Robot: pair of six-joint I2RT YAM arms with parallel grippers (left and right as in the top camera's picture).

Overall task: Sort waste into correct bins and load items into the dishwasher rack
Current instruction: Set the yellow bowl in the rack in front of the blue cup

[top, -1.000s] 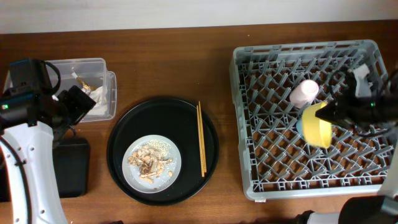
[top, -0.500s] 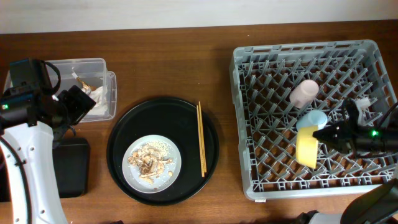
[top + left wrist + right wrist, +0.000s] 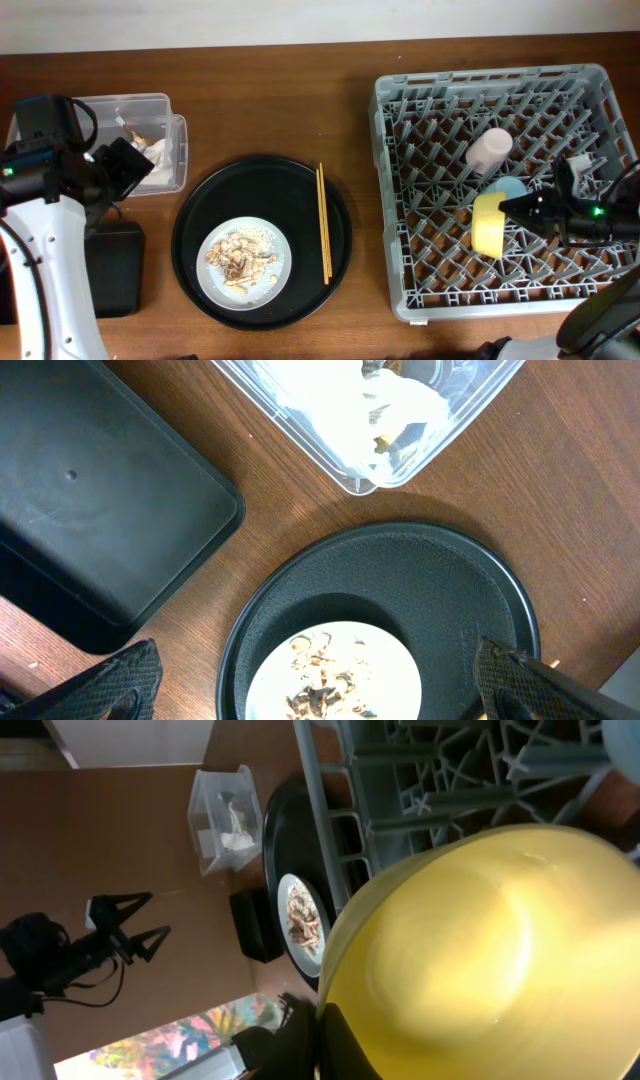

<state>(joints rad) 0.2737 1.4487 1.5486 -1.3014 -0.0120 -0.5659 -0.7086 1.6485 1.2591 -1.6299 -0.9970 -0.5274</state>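
Note:
My right gripper [image 3: 506,208] is shut on the rim of the yellow bowl [image 3: 488,225], holding it on edge among the pegs of the grey dishwasher rack [image 3: 386,200]. In the right wrist view the bowl [image 3: 480,940] fills the lower right of the frame. The light-blue cup [image 3: 511,186] and pink cup [image 3: 489,149] lie in the rack beside it. The chopsticks [image 3: 324,222] and the grey-white plate [image 3: 270,285] with food scraps [image 3: 240,258] lie on the round black tray [image 3: 262,180]. My left gripper [image 3: 320,690] is open and empty to the left of that tray. Paper wrappers [image 3: 385,410] lie in the clear box [image 3: 150,105].
The shallow black rectangular tray [image 3: 112,268] sits at the left front, below the clear box; it also shows in the left wrist view [image 3: 90,510]. Bare wood lies between the round tray and the rack.
My right gripper has carried the yellow bowl down toward the front of the rack and turned it on edge between the pegs. The left arm has not moved.

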